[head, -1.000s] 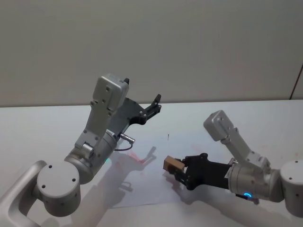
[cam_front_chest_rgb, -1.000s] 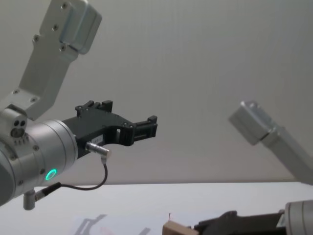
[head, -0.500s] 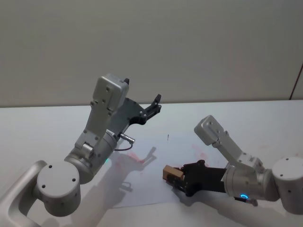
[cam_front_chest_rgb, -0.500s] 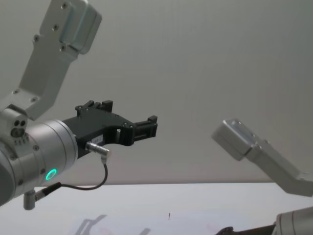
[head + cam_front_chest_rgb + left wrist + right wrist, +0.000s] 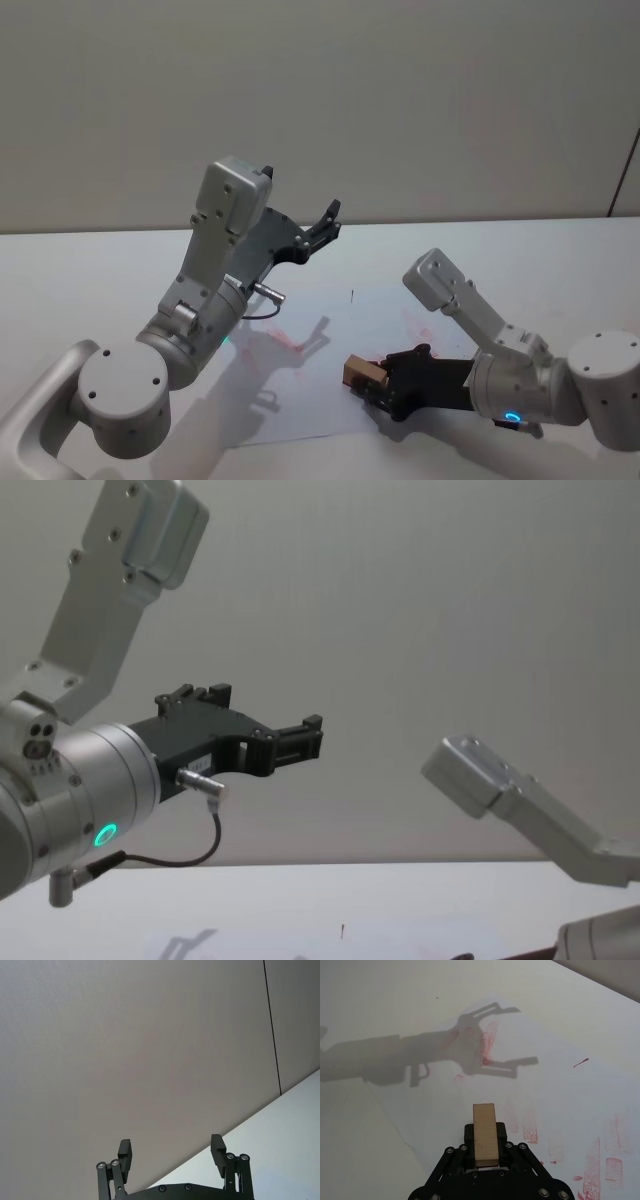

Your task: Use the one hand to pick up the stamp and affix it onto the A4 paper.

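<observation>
The stamp, a small light-brown wooden block, is clamped in my right gripper, the hand, which is shut on it. It hangs low over the near part of the A4 paper; whether it touches the sheet I cannot tell. The right wrist view looks along the stamp from the right gripper to the A4 paper with its red prints. My left gripper is raised high over the table's far side, open and holding nothing, as the left wrist view confirms for the left gripper.
The white table stretches out around the sheet. The left arm's shadow falls across the paper. In the chest view the left gripper points right, and the right arm's grey link slopes down at the right.
My right arm has lowered and drawn nearer with the stamp, which has sunk below the chest view's bottom edge. The left arm has not moved.
</observation>
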Robot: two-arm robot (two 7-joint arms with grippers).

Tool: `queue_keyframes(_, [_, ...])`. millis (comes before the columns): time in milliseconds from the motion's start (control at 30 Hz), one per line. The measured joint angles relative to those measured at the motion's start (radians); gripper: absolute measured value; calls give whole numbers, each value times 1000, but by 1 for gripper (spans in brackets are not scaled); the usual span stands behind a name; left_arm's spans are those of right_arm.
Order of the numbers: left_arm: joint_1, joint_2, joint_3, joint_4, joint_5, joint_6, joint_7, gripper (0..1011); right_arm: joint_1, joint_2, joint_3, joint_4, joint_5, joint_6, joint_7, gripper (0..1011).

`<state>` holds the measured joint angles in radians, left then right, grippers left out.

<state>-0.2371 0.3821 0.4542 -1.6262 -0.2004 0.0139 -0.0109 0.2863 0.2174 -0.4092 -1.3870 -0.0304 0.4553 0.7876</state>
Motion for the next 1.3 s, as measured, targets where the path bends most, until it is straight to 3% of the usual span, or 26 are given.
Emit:
queue_keyframes(500, [0, 0, 0, 0, 0, 0, 0, 1001, -12, 11, -4, -29, 10, -38, -59, 217])
queue_keyframes(967, [0, 0, 0, 0, 0, 0, 0, 1001, -66, 66, 40, -171, 77, -91, -217, 217])
queue_keyframes(1300, [0, 0, 0, 0, 0, 0, 0, 1001, -156, 138, 85, -295, 154, -96, -377, 217])
